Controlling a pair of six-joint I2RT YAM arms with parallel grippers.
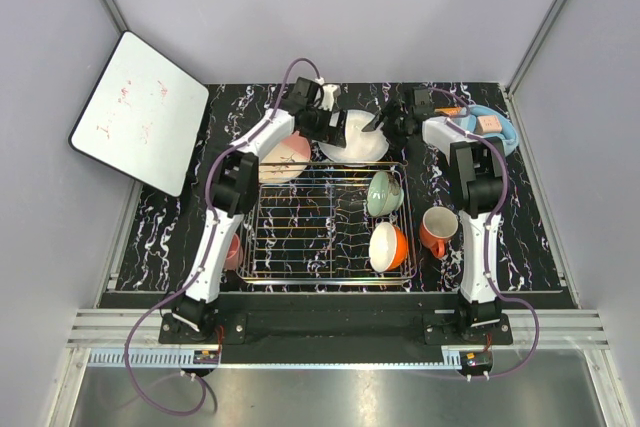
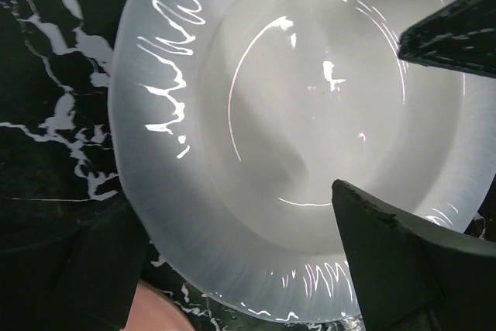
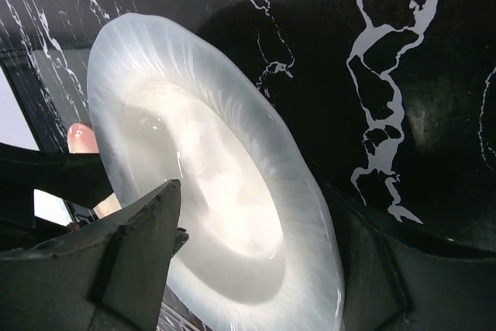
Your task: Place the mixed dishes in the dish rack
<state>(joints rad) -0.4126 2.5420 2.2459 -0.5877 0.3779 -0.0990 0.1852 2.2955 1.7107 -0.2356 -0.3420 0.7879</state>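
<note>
From above, the white plate point(image 1: 358, 147) sits just beyond the dish rack's point(image 1: 300, 232) far edge, with the left pincer point(image 1: 343, 130) and right pincer point(image 1: 380, 124) at it. The left wrist view shows the left pincer spread wide over the plate's well. The right wrist view shows the right pincer apart, its fingers straddling the rim.

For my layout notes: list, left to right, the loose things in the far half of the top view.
white board → pink plate → white plate → light-blue dish with a sponge
</note>
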